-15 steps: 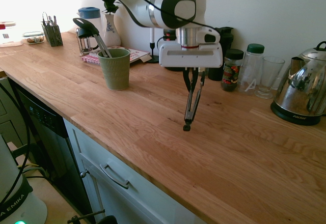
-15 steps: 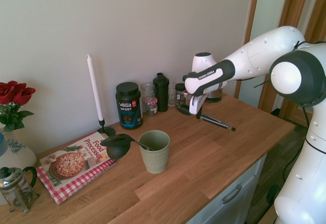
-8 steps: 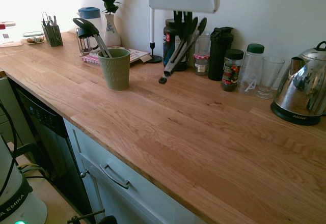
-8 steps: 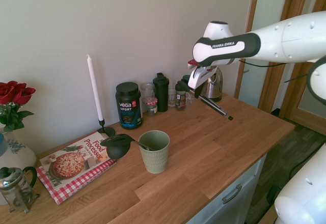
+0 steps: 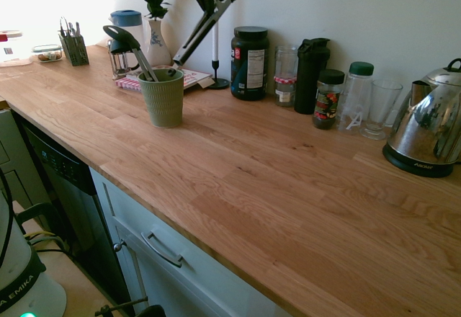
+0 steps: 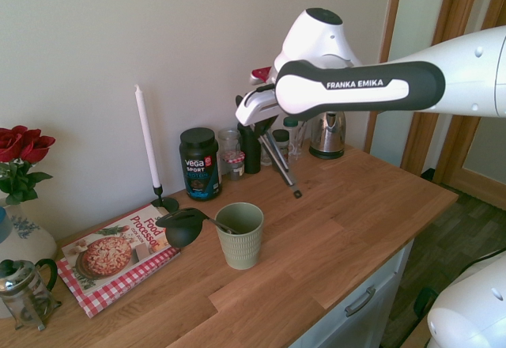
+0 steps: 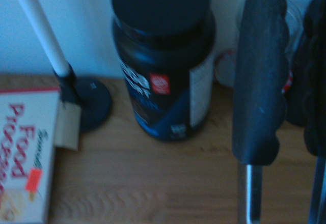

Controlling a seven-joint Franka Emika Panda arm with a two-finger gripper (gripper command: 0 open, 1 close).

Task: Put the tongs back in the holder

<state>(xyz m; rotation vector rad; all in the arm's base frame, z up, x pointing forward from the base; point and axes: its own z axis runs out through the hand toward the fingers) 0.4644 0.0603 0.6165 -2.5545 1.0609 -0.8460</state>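
- The tool (image 6: 254, 130) is clamped tight on the tongs (image 6: 278, 160), one slim silver pair with black tips, hanging slanted below it, clear of the bench (image 6: 340, 221).
- The holder (image 6: 240, 235), one sage-green ribbed cup, stands below the tool, nearer the bench's front edge; one black ladle (image 6: 188, 225) already leans in it.
- Behind the tool: one black tub (image 6: 199, 164), one white candle (image 6: 145, 138).
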